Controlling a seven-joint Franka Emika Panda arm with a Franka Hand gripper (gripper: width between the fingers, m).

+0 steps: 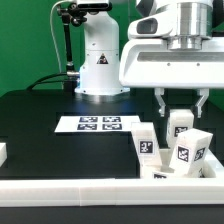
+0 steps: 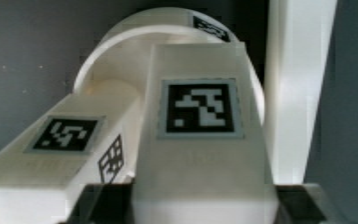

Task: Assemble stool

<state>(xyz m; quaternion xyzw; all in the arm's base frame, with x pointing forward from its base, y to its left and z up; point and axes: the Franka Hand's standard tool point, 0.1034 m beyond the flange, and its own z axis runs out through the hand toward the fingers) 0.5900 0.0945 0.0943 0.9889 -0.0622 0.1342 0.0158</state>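
My gripper [image 1: 181,108] hangs at the exterior view's right, shut on a white leg block [image 1: 180,123] that stands between its grey fingers [image 1: 160,101]. In the wrist view this leg block [image 2: 202,110] fills the gap between the jaws of my gripper [image 2: 208,206], its square tag facing the camera. A second leg block [image 1: 147,143] leans to its left and a third [image 1: 190,150] stands in front. The neighbouring leg [image 2: 66,136] lies alongside the held one. The stool's round white seat [image 2: 131,45] curves beyond the legs; how the legs meet it is hidden.
The marker board [image 1: 100,124] lies flat on the black table in front of the robot base [image 1: 100,60]. A low white wall [image 1: 100,192] runs along the front edge. A white wall strip [image 2: 309,80] runs beside the held leg.
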